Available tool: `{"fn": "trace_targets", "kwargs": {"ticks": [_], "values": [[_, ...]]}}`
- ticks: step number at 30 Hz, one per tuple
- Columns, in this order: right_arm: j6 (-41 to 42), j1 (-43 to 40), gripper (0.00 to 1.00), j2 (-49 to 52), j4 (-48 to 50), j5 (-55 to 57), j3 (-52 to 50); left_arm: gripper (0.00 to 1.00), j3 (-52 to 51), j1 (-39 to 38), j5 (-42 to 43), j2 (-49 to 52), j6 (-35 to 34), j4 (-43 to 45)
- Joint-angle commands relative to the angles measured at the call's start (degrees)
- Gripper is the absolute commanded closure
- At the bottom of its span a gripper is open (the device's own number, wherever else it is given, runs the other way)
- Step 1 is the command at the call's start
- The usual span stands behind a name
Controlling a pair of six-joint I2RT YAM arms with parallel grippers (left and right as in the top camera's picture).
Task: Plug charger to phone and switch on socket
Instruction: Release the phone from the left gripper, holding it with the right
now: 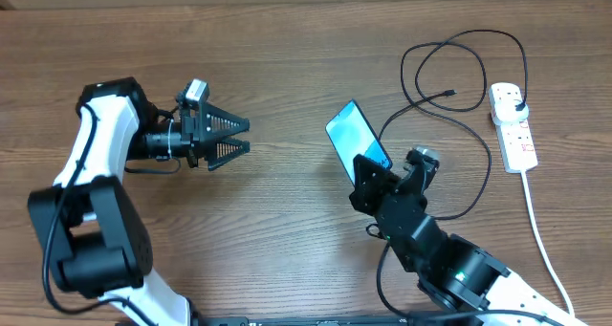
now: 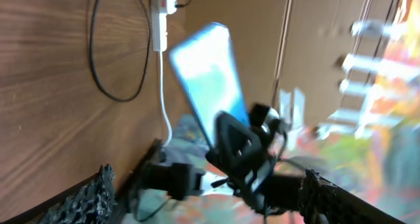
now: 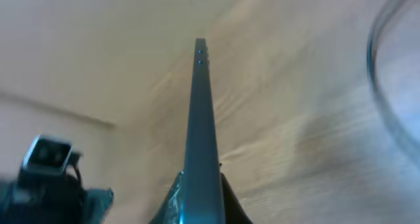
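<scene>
Nearest the robot's base, the right end effector (image 1: 368,178) is clenched on the lower end of the slim rectangular smartphone with a light blue-teal screen (image 1: 352,130), holding it clear of the brown wood-grain tabletop (image 1: 287,58) and tilted; the right wrist view shows it edge-on between the fingers. Well apart on the left, the left end effector (image 1: 244,137) hangs released, its jaws spread wide with nothing between them, pointed across toward the phone. Beyond the phone, the long thin black charger cable (image 1: 478,32) lies in loose loops, its small connector tip (image 1: 449,95) resting on the wood, apart from the phone. Farthest, at the right edge, lies the white elongated power strip with red markings (image 1: 512,125), a white plug (image 1: 517,104) seemingly seated in it, its thick white cord (image 1: 535,221) trailing back. The step in hand looks like presenting the phone to the left gripper; next the free arm likely has to close on the phone and take it over, and the socket's switch remains to be pressed.
</scene>
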Motion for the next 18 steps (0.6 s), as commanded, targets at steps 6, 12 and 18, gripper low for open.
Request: {"fn": "trace_targets", "kwargs": {"ticks": [6, 12, 18], "values": [[31.5, 0.2, 0.96, 8.5, 7.1, -14.3, 1.1, 0.0, -0.7, -6.7, -0.9, -2.5, 5.0, 0.8], [31.4, 0.2, 0.96, 8.6, 4.8, -5.8, 1.1, 0.0, -0.7, -14.5, 4.1, -2.4, 1.9, 5.5], [31.4, 0.2, 0.96, 8.6, 2.8, -0.7, 1.1, 0.0, -0.7, -15.3, 3.5, -2.4, -25.7, 25.3]]}}
